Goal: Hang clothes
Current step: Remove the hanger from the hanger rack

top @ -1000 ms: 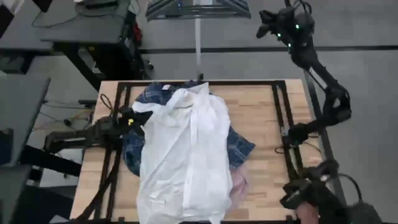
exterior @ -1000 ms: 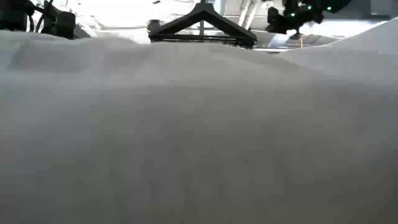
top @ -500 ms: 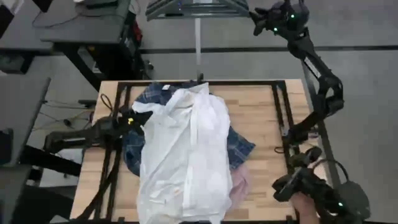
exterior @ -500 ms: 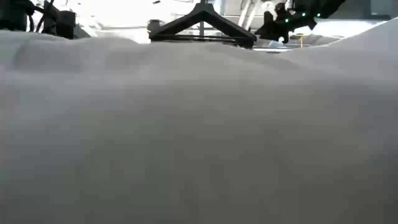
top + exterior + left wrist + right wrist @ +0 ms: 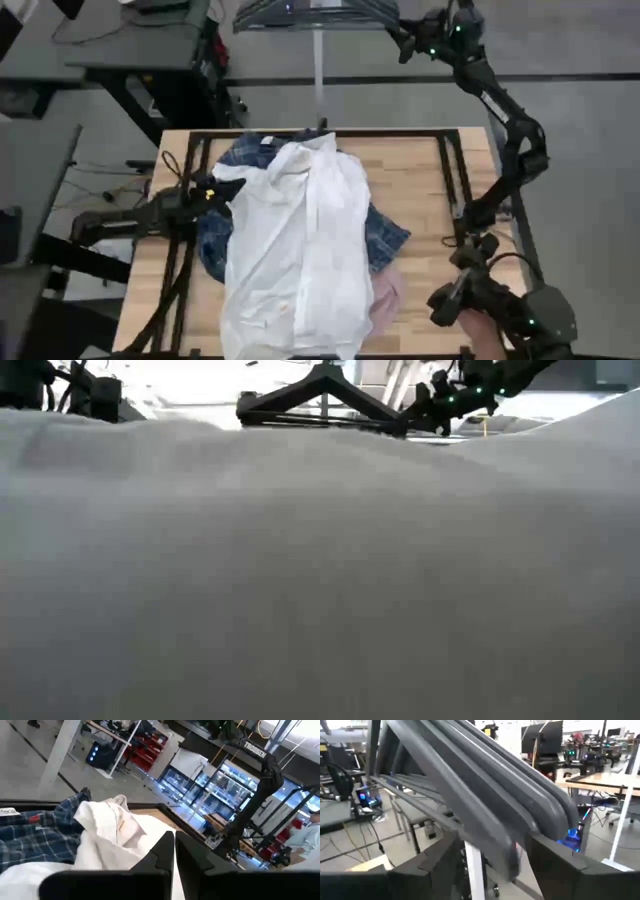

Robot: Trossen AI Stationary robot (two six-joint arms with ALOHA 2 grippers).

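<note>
The white shirt [image 5: 295, 240] lies spread on top of the pile in the middle of the table. It covers most of the blue-and-white plaid shirt [image 5: 385, 235]. The pink shirt [image 5: 385, 295] peeks out at the pile's near right. My left gripper [image 5: 208, 195] is shut and is held well above the table at the white shirt's left edge [image 5: 115, 827]; I cannot tell whether it touches the cloth. My right gripper [image 5: 405, 42] is open beyond the table's far edge. Its fingers [image 5: 437, 865] stand on either side of the right end of a bunch of grey hangers [image 5: 485, 795].
The hangers [image 5: 310, 12] hang on a rack past the far edge, above a white post [image 5: 318, 60]. A black frame [image 5: 450, 180] runs around the tabletop. A dark device and a person's hand [image 5: 490, 335] are at the near right corner. White cloth [image 5: 320, 580] fills the low view.
My right gripper has gone left, beyond the table's far edge, toward the right end of the hangers, and now straddles it. The dark device at the near right corner has shifted a little to the left. The shirts and my left gripper have kept still.
</note>
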